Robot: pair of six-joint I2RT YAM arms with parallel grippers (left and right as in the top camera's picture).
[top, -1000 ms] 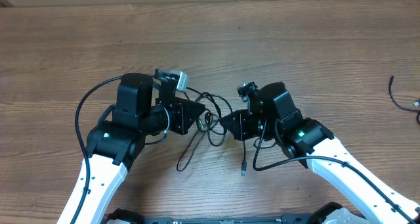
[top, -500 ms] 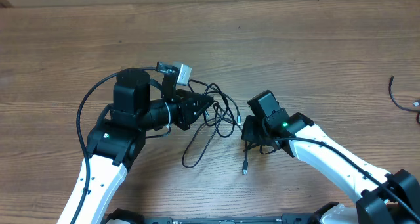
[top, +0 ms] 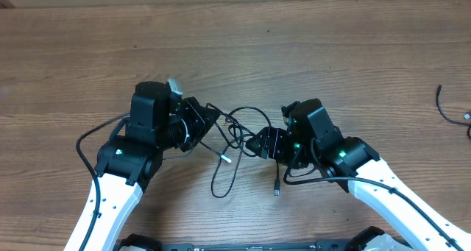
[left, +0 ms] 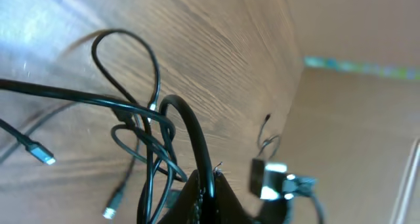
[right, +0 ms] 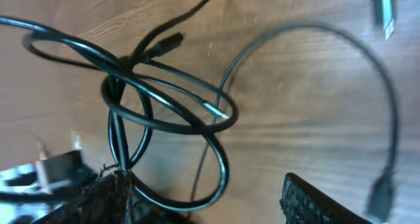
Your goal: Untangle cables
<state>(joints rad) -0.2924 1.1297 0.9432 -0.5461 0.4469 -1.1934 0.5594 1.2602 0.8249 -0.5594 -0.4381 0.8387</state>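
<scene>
No writing, label, brand, number or sign can be read on the cables (top: 239, 129) or the table (top: 331, 52).

L arm (top: 116, 196), R arm (top: 394, 205): white links, blk joints, green LEDs; L gripper (top: 212, 118), R gripper (top: 256, 143) blk.

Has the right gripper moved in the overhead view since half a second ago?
Yes. The right gripper has shifted left, toward the tangled cables, farther from the stray cord near the table's right edge.
</scene>
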